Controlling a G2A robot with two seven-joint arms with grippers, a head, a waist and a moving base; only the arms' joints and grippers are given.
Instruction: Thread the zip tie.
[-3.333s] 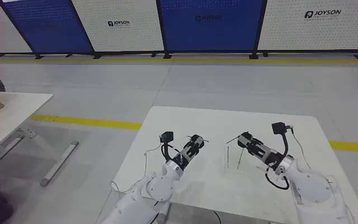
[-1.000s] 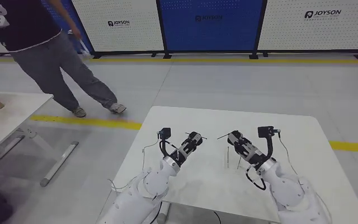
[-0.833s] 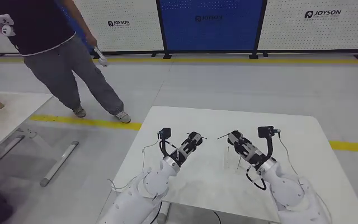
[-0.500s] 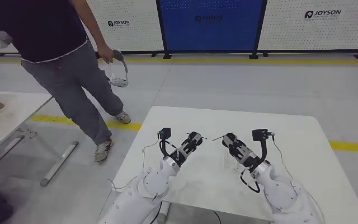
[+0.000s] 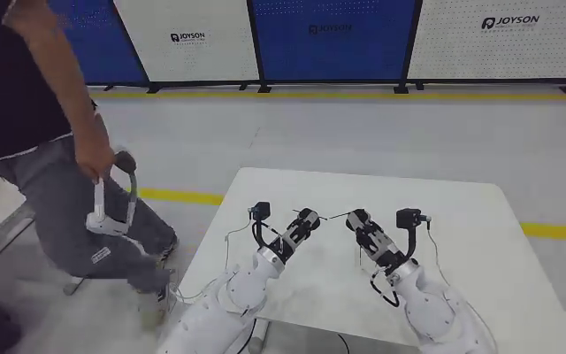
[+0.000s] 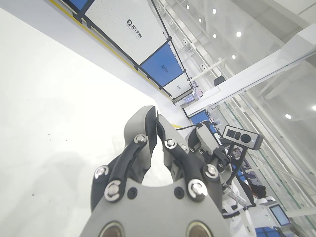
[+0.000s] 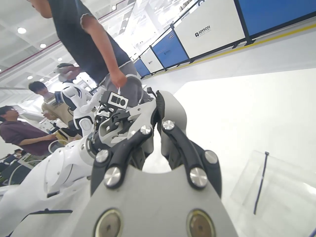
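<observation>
Roughly midway, I'd judge. The left gripper [image 5: 309, 216] is pinched narrow on a thin dark tie [image 5: 337, 215] that juts from its tips toward the right gripper [image 5: 355, 218], which is also pinched shut, seemingly on a second tie. The tips are near each other but apart. Whether the tail has entered the head is too small to tell, so feeding through looks left. Beside the right gripper, a spare tie [image 7: 261, 181] lies in a clear tray [image 7: 284, 198].

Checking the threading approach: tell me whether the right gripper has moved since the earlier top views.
Yes. The right gripper has moved across the table toward the left gripper, away from the table's right edge.
</observation>
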